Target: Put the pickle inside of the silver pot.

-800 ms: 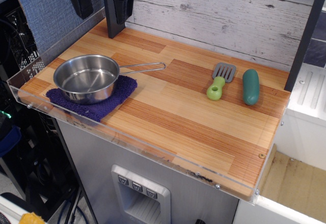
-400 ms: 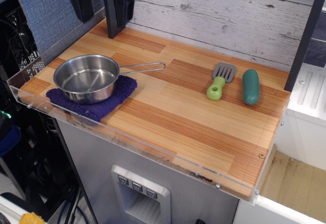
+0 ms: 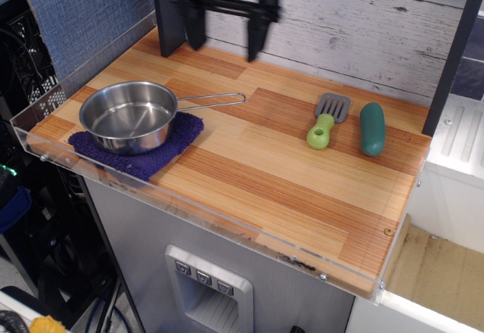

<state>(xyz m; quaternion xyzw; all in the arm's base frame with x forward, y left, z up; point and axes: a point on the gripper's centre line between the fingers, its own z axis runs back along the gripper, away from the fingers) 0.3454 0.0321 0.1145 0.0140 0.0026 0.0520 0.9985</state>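
The dark teal-green pickle (image 3: pixel 372 129) lies on the wooden counter at the far right, next to a spatula. The silver pot (image 3: pixel 128 116) stands empty at the left on a purple cloth (image 3: pixel 140 150), its wire handle (image 3: pixel 215 100) pointing right. My gripper (image 3: pixel 225 39) hangs above the back of the counter, blurred by motion, its two black fingers (image 3: pixel 257 34) spread wide and empty. It is high above the board, right of and behind the pot and well left of the pickle.
A grey spatula with a lime-green handle (image 3: pixel 325 122) lies just left of the pickle. A clear acrylic rim (image 3: pixel 189 210) edges the counter's front and left. A grey plank wall stands behind, and a dark post (image 3: pixel 452 53) rises at the right.
My gripper has swung right from the back left corner toward the middle of the back edge. Pot, pickle and spatula have not moved.
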